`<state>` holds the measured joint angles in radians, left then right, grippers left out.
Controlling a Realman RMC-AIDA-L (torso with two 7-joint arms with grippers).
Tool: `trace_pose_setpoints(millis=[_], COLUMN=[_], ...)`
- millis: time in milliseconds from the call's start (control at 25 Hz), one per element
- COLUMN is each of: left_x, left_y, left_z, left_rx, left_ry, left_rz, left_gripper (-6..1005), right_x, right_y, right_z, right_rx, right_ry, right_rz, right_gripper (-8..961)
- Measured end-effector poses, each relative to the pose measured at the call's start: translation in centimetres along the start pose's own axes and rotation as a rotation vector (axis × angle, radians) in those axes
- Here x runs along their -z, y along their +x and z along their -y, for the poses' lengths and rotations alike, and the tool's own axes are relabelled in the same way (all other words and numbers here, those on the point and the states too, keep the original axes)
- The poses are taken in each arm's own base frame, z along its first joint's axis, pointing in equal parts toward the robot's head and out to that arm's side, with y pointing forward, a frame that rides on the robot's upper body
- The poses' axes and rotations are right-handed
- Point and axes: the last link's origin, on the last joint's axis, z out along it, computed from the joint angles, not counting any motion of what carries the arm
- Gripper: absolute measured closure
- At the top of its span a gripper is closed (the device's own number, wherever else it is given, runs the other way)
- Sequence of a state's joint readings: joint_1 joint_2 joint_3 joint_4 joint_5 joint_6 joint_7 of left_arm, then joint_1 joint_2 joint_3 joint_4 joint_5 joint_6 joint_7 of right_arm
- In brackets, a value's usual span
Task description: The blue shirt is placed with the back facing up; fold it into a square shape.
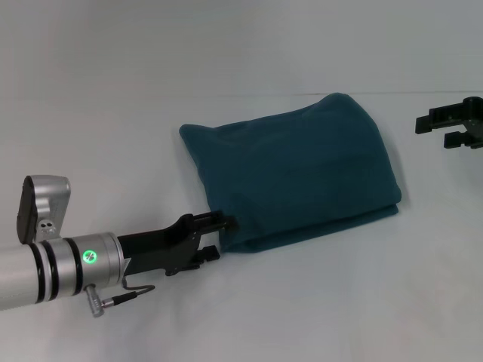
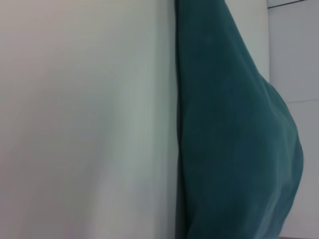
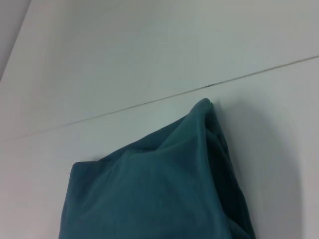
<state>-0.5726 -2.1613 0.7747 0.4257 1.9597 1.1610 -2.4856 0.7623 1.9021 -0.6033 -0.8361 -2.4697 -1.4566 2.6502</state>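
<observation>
Teal-blue cotton, the blue shirt (image 1: pixel 294 173) lies folded into a thick, roughly square bundle in the middle of the white table (image 1: pixel 113 113). The left end effector (image 1: pixel 223 223) touches its near-left corner, its jaws wide open. The right end effector (image 1: pixel 439 131) hovers parted, well right of it

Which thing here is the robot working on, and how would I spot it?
On the pale tabletop, look mid-table: a dark teal-blue cotton shirt folded into a thick, roughly square bundle. The left gripper touches its near corner; it is the only coloured cloth there.
</observation>
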Motion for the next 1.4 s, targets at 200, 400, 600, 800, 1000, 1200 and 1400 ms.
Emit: trace_pose_setpoints(millis=[200, 400, 600, 800, 1000, 1200, 1400], left_x=[-1.1, -1.5, -1.1, -1.2, -1.2, -1.3, -1.2], left_y=[0.0, 0.0, 0.1, 0.1, 0.1, 0.1, -0.1], left_z=[-0.7, -0.9, -0.6, -0.6, -0.6, -0.6, -0.6], left_rx=[-0.019, -0.025, -0.02, -0.025, -0.025, -0.024, -0.021], left_ry=[-0.002, 0.005, 0.006, 0.009, 0.011, 0.009, 0.005], left_rz=[0.013, 0.018, 0.006, 0.01, 0.009, 0.011, 0.013], left_gripper=[206, 210, 217, 427, 701, 805, 900], right_x=[0.0, 0.1, 0.2, 0.3, 0.4, 0.5, 0.6], right_y=[0.0, 0.0, 0.0, -0.1, -0.2, -0.2, -0.3], right_z=[0.0, 0.1, 0.1, 0.1, 0.1, 0.1, 0.2], right_rx=[-0.002, -0.005, -0.011, -0.012, -0.013, -0.015, -0.019], right_ry=[-0.002, -0.003, -0.011, -0.013, -0.015, -0.015, -0.017], right_rz=[0.001, 0.003, 0.009, 0.014, 0.02, 0.021, 0.026], right_gripper=[167, 165, 163, 161, 159, 157, 155])
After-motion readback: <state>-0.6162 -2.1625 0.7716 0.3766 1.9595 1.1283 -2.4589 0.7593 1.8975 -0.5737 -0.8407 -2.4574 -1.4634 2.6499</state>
